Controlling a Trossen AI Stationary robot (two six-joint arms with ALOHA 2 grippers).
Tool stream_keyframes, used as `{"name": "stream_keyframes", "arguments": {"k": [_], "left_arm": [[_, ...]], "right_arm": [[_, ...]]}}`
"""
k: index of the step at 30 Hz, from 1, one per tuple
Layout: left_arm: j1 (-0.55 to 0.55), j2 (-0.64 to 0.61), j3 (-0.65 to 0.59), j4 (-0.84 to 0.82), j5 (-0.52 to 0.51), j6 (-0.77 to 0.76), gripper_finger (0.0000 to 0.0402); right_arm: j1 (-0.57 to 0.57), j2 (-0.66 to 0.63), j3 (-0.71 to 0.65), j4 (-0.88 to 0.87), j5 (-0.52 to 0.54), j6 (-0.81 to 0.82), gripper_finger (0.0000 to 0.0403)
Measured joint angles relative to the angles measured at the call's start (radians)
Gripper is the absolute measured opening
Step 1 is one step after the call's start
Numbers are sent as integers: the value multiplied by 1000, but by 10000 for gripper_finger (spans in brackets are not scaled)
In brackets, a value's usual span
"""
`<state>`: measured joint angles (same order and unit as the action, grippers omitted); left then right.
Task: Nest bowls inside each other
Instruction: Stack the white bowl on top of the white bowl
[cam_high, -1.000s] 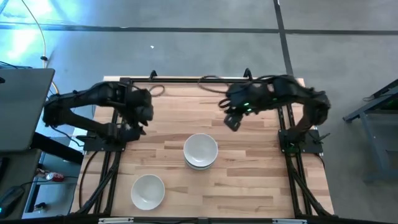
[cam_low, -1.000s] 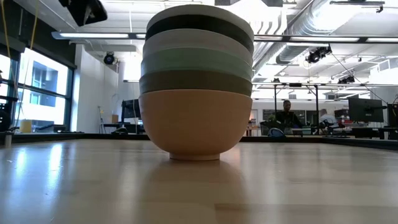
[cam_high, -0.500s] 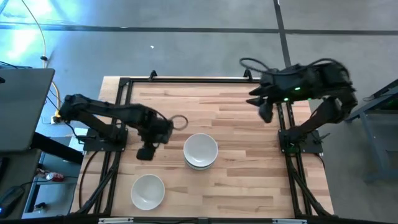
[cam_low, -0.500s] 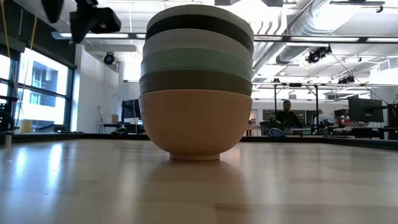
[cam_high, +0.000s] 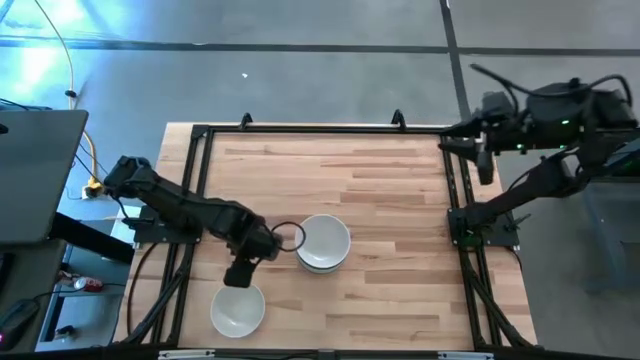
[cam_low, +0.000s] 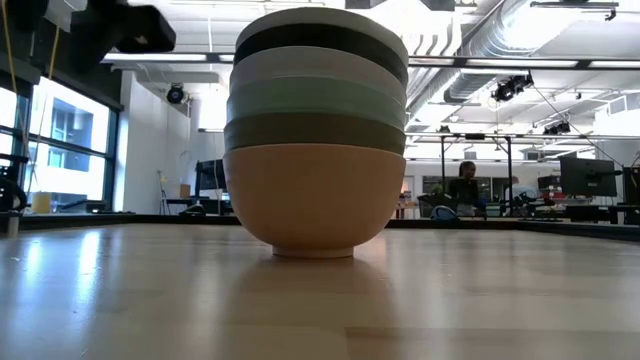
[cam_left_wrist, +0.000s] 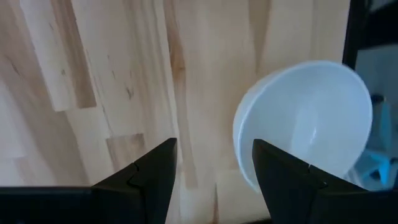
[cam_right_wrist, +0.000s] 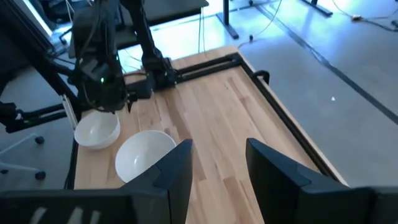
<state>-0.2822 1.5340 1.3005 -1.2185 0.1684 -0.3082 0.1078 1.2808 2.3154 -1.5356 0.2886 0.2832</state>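
Observation:
A stack of several nested bowls (cam_high: 322, 243) stands mid-table on its peach-orange bottom bowl (cam_low: 314, 198), with grey-taupe, mint, white, black and white bowls above it. A lone white bowl (cam_high: 237, 307) sits upright near the table's near-left corner; it also shows in the left wrist view (cam_left_wrist: 305, 124). My left gripper (cam_high: 240, 272) hovers open between the stack and the lone bowl, just on that bowl's far side, and its fingers (cam_left_wrist: 155, 171) touch nothing. My right gripper (cam_high: 485, 160) is open and drawn back above the table's right edge.
A black frame rail (cam_high: 300, 129) runs along the far edge, and the arm bases stand at the left and right edges. Bare wood (cam_high: 340, 175) spreads between the stack and the far rail. People and desks show in the room beyond (cam_low: 465, 185).
My left gripper has swung from the table's far-left part toward the near edge, ending beside the lone white bowl. My right gripper has pulled back from over the table's middle toward the right edge. The bowls have not moved.

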Motion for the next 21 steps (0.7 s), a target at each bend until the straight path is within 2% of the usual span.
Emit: {"name": "stream_keyframes", "arguments": {"k": [8, 14, 21], "left_arm": [[-83, -44, -114, 70, -44, -130, 200], [-139, -115, -226, 206, -90, -244, 200], [-205, -187, -351, 267, -97, -369, 200]], "right_arm": [[0, -28, 0, 4, 0, -23, 142], [0, -25, 0, 5, 0, -38, 142], [0, -25, 0, 19, 0, -38, 142]]}}
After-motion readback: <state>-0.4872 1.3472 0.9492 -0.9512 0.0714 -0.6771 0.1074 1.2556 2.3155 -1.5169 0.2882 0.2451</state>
